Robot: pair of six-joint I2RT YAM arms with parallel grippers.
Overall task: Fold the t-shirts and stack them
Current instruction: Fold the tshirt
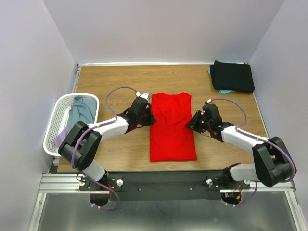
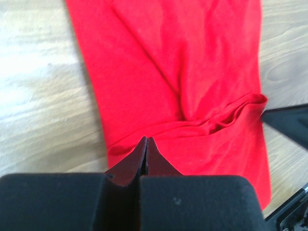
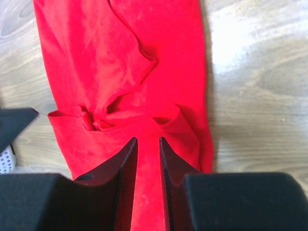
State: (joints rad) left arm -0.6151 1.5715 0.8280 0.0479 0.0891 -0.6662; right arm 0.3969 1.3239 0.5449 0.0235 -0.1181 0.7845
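You have nothing to read in any of the three views. The red t-shirt [image 1: 172, 126] shows plain cloth, with no print, tag, brand mark or number facing a camera.
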